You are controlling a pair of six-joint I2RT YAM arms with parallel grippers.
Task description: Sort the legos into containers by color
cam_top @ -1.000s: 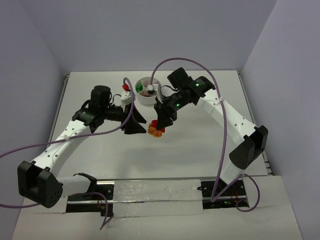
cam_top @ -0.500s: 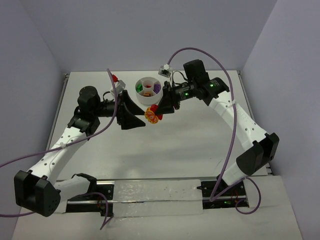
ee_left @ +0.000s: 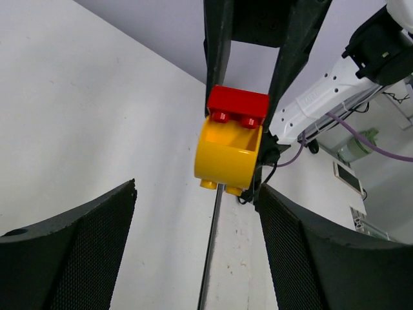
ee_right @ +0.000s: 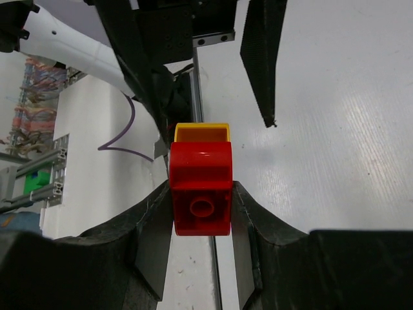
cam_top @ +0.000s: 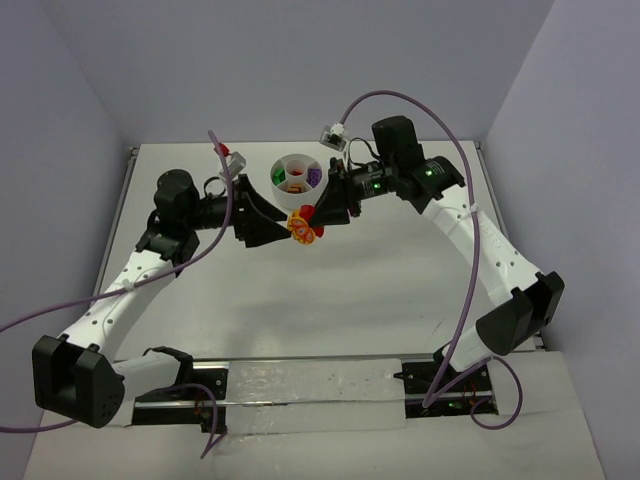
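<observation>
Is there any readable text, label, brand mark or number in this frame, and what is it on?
No text reads in any view.
On the yellow-and-red lego: no lettering shows on its studs or faces.
On the white bowl: plain, no marking visible.
On the rack clutter behind the table in the right wrist view: blurred, unreadable.

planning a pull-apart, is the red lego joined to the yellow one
Joined: small red plastic brick sits flush on the rounded yellow plastic brick, in the right tool.

Lego (cam_top: 303,226) just before the bowl (cam_top: 297,156).
</observation>
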